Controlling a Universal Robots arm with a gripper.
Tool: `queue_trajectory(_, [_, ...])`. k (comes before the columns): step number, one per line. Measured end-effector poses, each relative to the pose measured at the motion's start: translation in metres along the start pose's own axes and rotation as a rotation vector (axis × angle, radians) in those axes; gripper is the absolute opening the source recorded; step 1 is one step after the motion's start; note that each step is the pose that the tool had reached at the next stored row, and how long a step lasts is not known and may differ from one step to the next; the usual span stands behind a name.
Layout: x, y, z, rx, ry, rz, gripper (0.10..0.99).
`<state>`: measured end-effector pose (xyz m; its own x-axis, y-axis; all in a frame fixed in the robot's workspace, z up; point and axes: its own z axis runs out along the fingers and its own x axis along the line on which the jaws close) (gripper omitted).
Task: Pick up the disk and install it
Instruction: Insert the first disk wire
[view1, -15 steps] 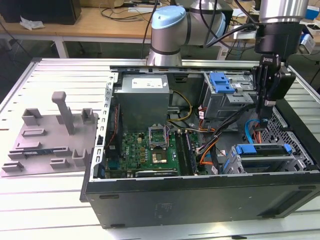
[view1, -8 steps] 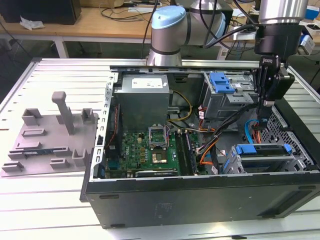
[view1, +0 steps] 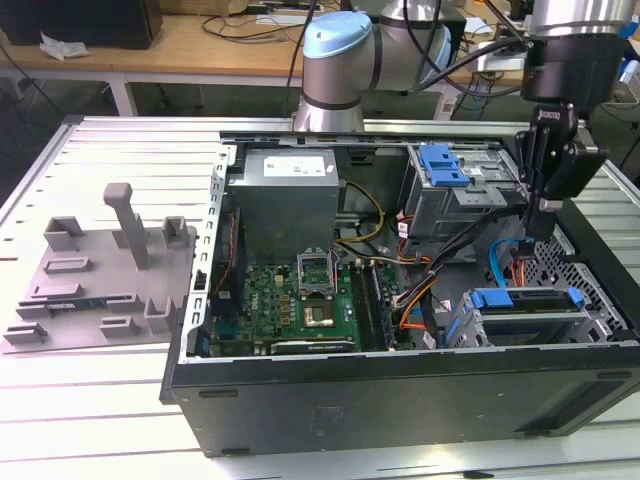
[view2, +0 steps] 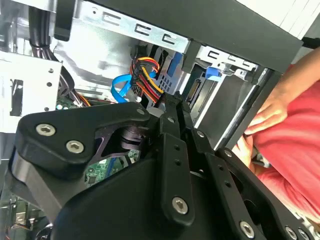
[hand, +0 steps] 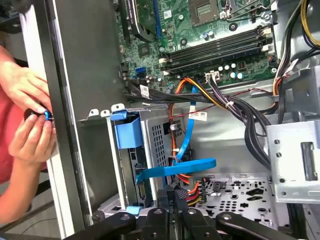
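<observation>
Black fingers of my gripper (view1: 544, 208) are closed on something small, poised over the cables (view1: 497, 262) inside the computer case (view1: 400, 385). Just below, the disk (view1: 525, 302) sits in its bay. I judge insertion done; I cannot confirm latching or cabling.

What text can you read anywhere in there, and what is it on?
No text can be read with certainty.
Power supply sticker: print too small to read.
Cable tag: red print, too small to read.
Motherboard: white markings, too small to read.
</observation>
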<state>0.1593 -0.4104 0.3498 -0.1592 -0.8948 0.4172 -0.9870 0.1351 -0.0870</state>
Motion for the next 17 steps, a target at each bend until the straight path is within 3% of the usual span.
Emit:
queue_trajectory(2, [0.0048, -0.0007, 0.0022, -0.003, -0.0169, 0.000, 0.169])
queue_trajectory(4, [0.0133, -0.0020, 0.0062, -0.007, -0.0448, 0.001, 0.169])
queue_trajectory(9, [0.0282, -0.0043, 0.0134, -0.015, -0.0951, 0.002, 0.169])
queue_trajectory(11, [0.0380, -0.0057, 0.0180, -0.021, -0.1280, 0.003, 0.169])
queue_trajectory(13, [0.0449, -0.0068, 0.0213, -0.024, -0.1503, 0.003, 0.169])
queue_trajectory(15, [0.0500, -0.0076, 0.0238, -0.027, -0.1648, 0.004, 0.169])
queue_trajectory(17, [0.0550, -0.0083, 0.0261, -0.030, -0.1846, 0.004, 0.169])
